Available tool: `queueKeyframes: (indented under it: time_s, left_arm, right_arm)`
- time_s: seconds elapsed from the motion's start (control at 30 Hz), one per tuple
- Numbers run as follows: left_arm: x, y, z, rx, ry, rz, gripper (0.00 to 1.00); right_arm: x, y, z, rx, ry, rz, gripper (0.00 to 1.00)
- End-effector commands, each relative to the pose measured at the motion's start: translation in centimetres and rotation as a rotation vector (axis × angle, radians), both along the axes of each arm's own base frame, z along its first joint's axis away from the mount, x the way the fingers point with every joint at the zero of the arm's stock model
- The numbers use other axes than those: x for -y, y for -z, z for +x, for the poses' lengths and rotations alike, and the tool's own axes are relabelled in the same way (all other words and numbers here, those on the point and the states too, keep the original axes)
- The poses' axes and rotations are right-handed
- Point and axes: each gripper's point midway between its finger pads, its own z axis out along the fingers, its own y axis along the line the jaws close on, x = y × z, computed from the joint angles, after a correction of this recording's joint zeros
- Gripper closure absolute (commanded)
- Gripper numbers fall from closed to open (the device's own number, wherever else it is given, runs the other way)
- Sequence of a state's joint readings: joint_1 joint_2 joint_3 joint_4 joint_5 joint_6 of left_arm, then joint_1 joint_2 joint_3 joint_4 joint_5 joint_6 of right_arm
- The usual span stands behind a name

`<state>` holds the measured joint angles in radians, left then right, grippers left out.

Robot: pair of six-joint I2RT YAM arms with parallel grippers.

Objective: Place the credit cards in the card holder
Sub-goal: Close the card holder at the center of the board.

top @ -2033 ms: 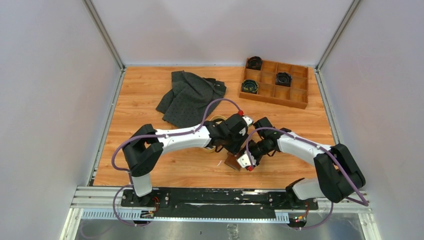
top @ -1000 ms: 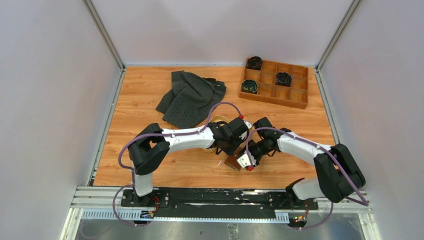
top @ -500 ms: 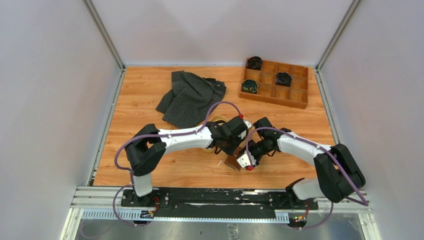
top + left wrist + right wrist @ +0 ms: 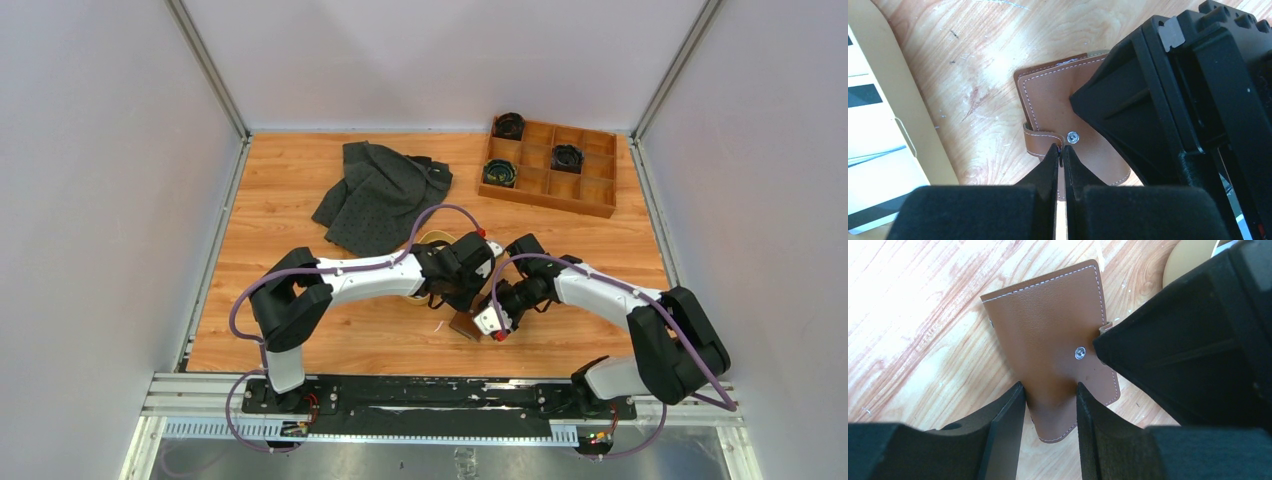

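- Now that the left end effector [image 4: 1061, 150] has pinched shut on the card holder [image 4: 1048, 325] by its strap, drawing the unsnapped strap open looks ready to begin.
- Spread, the right end effector [image 4: 1049, 390] steadies it on the worktop [image 4: 923, 315].

The brown folding leather card holder [image 4: 1048, 330] shows a fine pebbled grain, matt, with pale stitching and a shiny metal snap button [image 4: 1080, 353]. The wood-grain tabletop [image 4: 973, 60] looks smooth and lightly glossy, scuffed with scratches. The right end effector [image 4: 1049, 387] has matt black plastic fingers [image 4: 1003, 425]. The dark grey cloth [image 4: 380, 195] looks soft, matt and dotted.
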<state>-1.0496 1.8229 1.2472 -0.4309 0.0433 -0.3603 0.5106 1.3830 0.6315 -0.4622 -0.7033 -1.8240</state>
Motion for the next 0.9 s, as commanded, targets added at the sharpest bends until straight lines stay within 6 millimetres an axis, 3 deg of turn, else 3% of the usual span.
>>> queueKeyframes:
  time_s: [0.0, 0.57, 0.87]
  left_arm:
    - [3.7, -1.8, -0.5, -0.005, 0.051, -0.16, 1.0]
    - [3.4, 0.6, -1.4, -0.065, 0.045, -0.144, 1.0]
    - [2.5, 0.2, -1.6, -0.059, 0.066, -0.11, 1.0]
  right_arm:
    - [4.8, 4.5, -3.2, -0.136, 0.056, -0.276, 0.77]
    - [4.8, 4.5, -3.1, -0.136, 0.058, -0.278, 0.78]
    - [4.9, 4.6, -3.2, -0.138, 0.059, -0.282, 0.78]
